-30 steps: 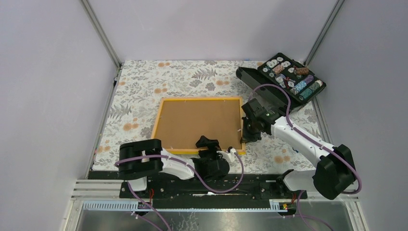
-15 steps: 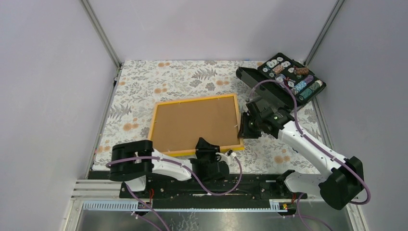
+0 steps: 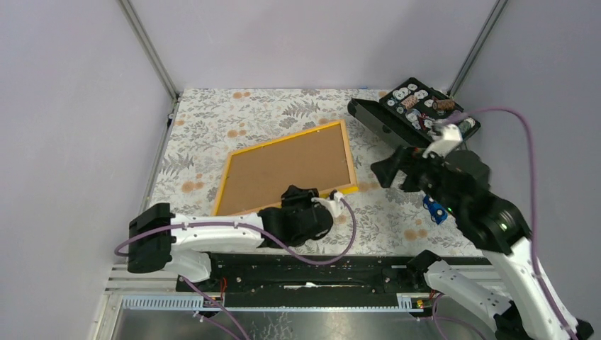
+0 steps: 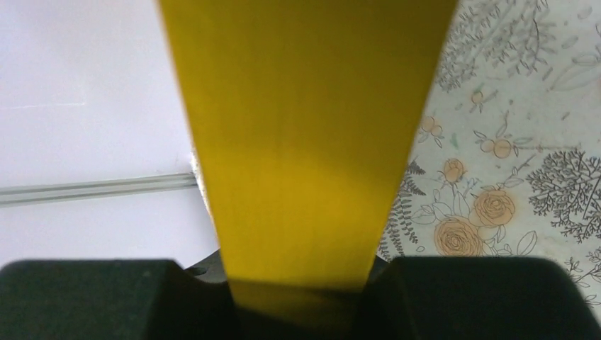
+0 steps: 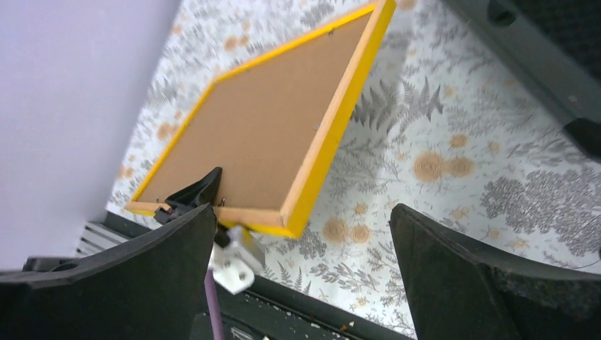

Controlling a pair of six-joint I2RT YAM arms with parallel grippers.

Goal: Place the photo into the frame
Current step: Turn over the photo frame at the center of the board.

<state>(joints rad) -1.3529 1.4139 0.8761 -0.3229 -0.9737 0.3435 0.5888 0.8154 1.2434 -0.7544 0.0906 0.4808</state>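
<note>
Tabletop (image 3: 212,113) under a floral cloth carries everything. The frame (image 5: 326,152), thin and orange-yellow, sits askew near the middle. It is tilted, its near right corner lifted off the cloth with shadow beneath. Inside its rim lies its plain brown backing board. A black case (image 3: 425,113) of small round parts stands open at the far right corner, close to the frame. The left pincer (image 4: 303,296) is pinching the frame's near edge, the yellow rail filling the gap between its fingers. The right pincer (image 5: 301,219) hangs above the cloth to the right of the frame, spread wide, gripping nothing.
</note>
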